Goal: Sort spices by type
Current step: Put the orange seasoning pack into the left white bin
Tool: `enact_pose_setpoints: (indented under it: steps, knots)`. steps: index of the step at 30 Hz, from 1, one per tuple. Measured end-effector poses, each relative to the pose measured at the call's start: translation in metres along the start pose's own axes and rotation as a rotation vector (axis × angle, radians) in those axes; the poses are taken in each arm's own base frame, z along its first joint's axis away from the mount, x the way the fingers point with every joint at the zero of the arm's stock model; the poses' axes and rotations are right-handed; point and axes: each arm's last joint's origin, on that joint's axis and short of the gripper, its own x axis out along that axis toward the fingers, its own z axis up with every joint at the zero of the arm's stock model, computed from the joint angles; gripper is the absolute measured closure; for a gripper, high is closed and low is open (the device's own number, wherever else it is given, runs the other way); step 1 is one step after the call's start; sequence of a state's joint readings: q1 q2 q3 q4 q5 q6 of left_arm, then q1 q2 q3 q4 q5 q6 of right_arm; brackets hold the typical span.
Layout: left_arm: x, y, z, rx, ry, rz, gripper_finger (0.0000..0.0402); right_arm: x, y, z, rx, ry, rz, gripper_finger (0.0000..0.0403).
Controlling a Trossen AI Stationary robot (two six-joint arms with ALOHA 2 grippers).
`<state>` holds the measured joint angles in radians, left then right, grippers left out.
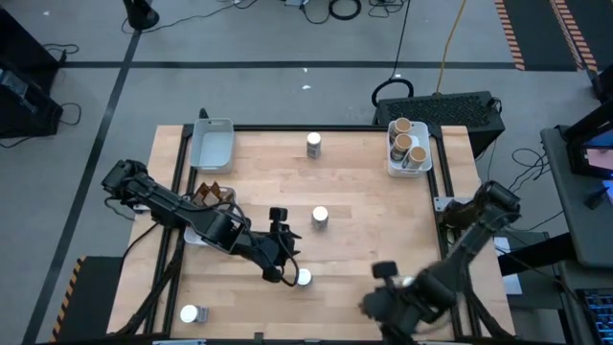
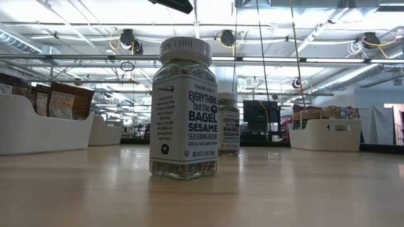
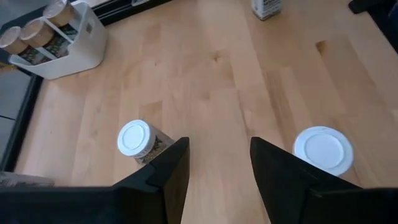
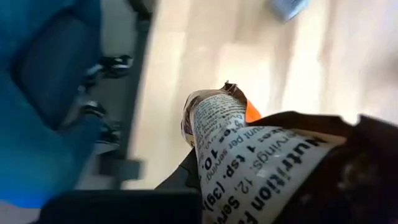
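My right gripper (image 1: 374, 305) hangs over the table's near edge, right of the middle, shut on a brown crinkled packet (image 4: 249, 162) with a white printed label. My left gripper (image 3: 217, 174) stands open above the near middle of the table, between two white-lidded jars (image 3: 135, 140) (image 3: 323, 149), touching neither. Two more white-lidded jars stand upright at the far middle (image 1: 313, 144) and the near left corner (image 1: 190, 313). Cork-topped jars (image 1: 407, 146) fill the white tray at the far right. Brown packets (image 1: 213, 196) lie in a tray at the left. My right gripper has the brown packet; the packet itself fills the wrist view and hides the place of contact. The crumpled free end (image 4: 211, 109) sticks out past the fingers. The packet is lifted clear of the table.
An empty white tray (image 1: 213, 144) stands at the far left corner. In the low view a bagel-seasoning jar (image 2: 183, 107) stands close in front with a second (image 2: 228, 123) behind it. Bare wood lies at the table's middle right.
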<state>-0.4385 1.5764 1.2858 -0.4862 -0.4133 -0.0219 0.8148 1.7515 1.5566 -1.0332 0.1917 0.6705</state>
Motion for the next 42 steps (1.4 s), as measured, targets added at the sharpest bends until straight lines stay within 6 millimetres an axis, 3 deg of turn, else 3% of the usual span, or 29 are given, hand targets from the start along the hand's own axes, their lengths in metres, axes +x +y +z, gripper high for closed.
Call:
enact_pose_setpoints:
  steps: [9,18,28,42]
  knots:
    - [0.0,-0.001,0.0,-0.002,0.001,-0.047,0.0227,0.016,-0.091,0.051,-0.079,-0.015,-0.124,0.0376]
    - [0.0,-0.001,0.0,0.001,0.001,-0.047,0.0227,0.06,-0.151,0.047,-0.009,0.053,-0.045,0.0376]
    - [0.0,-0.001,0.0,0.002,0.002,-0.047,0.0227,0.088,-0.171,0.03,0.08,0.069,-0.066,0.0341]
    - [0.0,-0.001,0.0,0.002,0.002,-0.047,0.0227,0.091,-0.174,0.027,0.12,0.069,-0.066,0.025]
